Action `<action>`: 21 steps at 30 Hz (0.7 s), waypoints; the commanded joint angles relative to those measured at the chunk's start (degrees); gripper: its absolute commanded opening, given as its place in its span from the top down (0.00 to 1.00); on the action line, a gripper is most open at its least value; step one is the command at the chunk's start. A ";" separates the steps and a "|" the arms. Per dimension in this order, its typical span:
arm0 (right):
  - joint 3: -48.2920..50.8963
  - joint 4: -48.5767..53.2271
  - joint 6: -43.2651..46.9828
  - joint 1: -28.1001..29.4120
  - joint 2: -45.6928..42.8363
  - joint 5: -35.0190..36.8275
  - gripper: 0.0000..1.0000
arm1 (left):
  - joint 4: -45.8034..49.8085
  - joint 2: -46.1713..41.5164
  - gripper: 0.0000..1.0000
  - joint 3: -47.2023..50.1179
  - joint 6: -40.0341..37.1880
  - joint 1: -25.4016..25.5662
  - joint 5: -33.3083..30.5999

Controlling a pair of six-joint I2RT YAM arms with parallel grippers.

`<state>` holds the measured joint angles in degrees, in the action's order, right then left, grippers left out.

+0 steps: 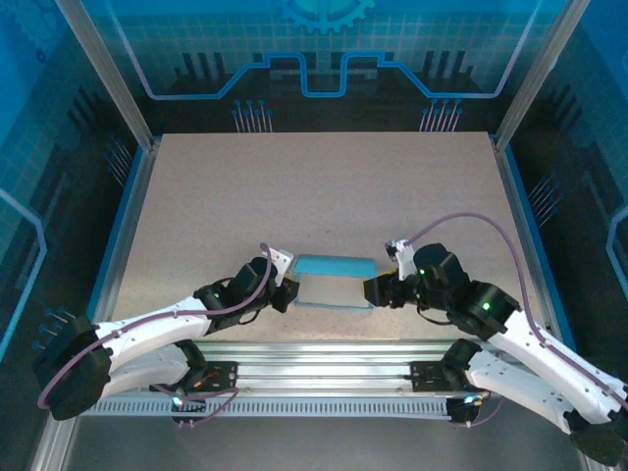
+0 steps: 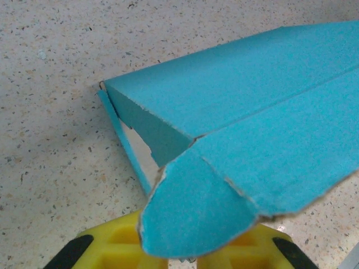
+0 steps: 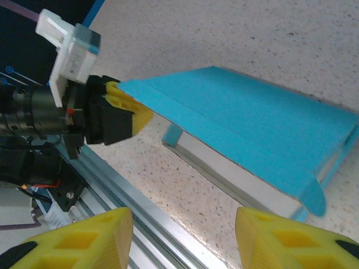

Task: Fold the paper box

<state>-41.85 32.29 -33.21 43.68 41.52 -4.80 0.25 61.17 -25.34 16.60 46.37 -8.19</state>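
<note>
Box, likely light and easily creased, has the left claw under its 9 o'clock flap, the right claw hovering released at 3 o'clock.

The paper box lies on the table between left tool and right tool.

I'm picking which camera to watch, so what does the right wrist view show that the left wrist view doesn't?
Right wrist, not left wrist: the left pincer at a corner of the paper box, the open right pincer, the box's white inside, the metal rail. Left wrist, not right wrist: the rounded flap at that end, close up, over yellow fingers. Both: the blue box on the speckled table.
</note>
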 commanded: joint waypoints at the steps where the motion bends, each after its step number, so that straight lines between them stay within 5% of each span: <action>1: -3.43 -2.16 1.66 -0.70 4.56 -1.18 0.49 | 3.71 -2.01 0.79 -1.50 0.43 0.48 1.74; 13: -6.30 -8.22 1.23 -1.98 21.64 -2.38 0.57 | 21.82 -15.21 0.69 -8.91 2.50 0.48 9.10; 21: -1.39 -11.31 0.01 -2.00 22.82 -4.77 0.58 | 22.01 -10.67 0.65 -13.76 3.78 -0.13 6.39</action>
<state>-45.19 22.76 -32.56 42.19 63.90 -7.77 20.03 48.10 -36.71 19.53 46.39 -1.21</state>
